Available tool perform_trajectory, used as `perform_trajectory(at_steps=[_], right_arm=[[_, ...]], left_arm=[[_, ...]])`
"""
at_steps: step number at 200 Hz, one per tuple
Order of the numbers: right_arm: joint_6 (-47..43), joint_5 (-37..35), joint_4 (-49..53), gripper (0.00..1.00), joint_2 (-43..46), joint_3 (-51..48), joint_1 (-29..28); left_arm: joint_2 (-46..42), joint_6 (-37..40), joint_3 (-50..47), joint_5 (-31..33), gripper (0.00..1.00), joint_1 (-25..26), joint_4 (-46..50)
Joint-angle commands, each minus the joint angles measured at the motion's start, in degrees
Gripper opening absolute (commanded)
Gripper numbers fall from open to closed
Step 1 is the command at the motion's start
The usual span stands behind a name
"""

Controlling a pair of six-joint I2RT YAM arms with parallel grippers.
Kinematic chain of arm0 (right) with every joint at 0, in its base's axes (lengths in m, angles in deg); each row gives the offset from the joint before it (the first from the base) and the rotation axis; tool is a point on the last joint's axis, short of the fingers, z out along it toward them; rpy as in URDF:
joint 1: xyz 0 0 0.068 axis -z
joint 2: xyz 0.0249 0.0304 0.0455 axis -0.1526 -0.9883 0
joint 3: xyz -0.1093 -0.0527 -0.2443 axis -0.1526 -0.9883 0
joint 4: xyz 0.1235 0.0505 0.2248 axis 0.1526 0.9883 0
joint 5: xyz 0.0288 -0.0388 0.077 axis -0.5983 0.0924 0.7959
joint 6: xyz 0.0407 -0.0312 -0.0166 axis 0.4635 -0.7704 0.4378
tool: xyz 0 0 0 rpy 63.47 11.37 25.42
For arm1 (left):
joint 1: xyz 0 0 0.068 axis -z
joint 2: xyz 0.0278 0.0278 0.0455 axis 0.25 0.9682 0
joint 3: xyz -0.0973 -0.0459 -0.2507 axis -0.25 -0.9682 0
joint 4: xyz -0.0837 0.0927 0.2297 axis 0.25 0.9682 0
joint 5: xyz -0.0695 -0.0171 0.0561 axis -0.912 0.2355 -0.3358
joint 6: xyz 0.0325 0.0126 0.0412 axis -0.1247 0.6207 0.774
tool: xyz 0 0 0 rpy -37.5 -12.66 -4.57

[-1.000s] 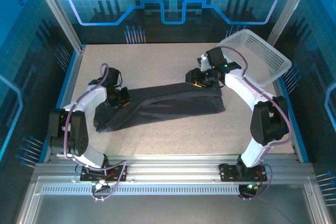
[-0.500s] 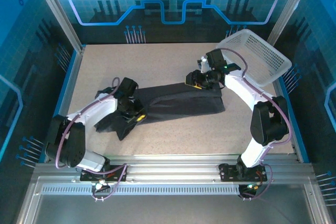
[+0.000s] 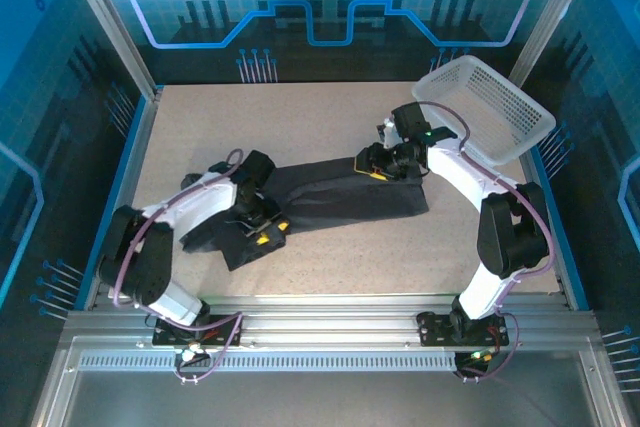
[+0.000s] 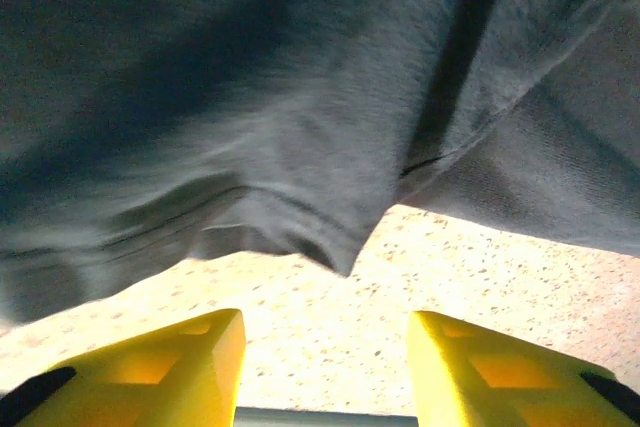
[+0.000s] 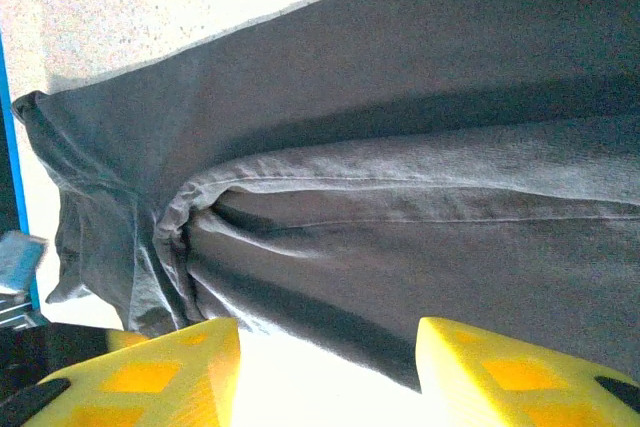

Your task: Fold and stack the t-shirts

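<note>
Step in hand: the fold is under way, with no stacking yet; the t-shirt point(image 3: 335, 197) is already gathered into a long band, and I judge that its left end is being turned in.
T-shirt: lies across the middle of the bench point(image 3: 300, 117), slanting from the near left toward the far right corner, where its right end stops near the basket point(image 3: 490, 107); it is rumpled and doubled at the left end.
Left fingers point(image 3: 270, 233): spread apart and holding nothing; in the wrist view they point(image 4: 190, 357) hover over bare bench with a hem fold just ahead.
Right fingers point(image 3: 373, 168): spread too, gripping nothing; they point(image 5: 170, 372) sit at the far edge of the band's right end, over a seam crease.
Next move: probably close on the free cloth at the left end and pull it back out toward the bench's left edge; this calls for a low, clean pinch of every layer, or the band will slide apart.
Against a second ago: the left arm has swung from the bench's left edge in toward the middle and the near edge; the left end of the cloth has bunched inward with it; the right arm has barely shifted.
</note>
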State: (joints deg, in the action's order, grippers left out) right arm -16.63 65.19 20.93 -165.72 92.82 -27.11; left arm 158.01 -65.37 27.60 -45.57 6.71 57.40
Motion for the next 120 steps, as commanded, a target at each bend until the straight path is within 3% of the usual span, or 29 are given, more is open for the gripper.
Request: perform_trajectory(at_steps=[1, 30, 47, 120], right_arm=[[0.15, 0.93, 1.24, 0.5, 1.24, -0.87, -0.42], [-0.82, 3.84, -0.04, 0.5, 0.69, -1.05, -0.83], [-1.97, 6.18, -0.45, 0.5, -0.29, -0.38, -1.77], [-2.66, 8.94, -0.71, 0.51, -1.68, 1.24, -3.58]], left_arm=[[-7.01, 0.95, -2.2, 7.36, 0.48, -4.34, 8.48], [-13.82, 2.77, -9.5, 4.91, 0.47, -17.82, 3.38], [-14.82, 4.88, -11.81, 3.38, 0.47, -22.78, -3.35], [-3.5, 17.89, -11.7, 6.56, 0.46, -32.5, -14.14]])
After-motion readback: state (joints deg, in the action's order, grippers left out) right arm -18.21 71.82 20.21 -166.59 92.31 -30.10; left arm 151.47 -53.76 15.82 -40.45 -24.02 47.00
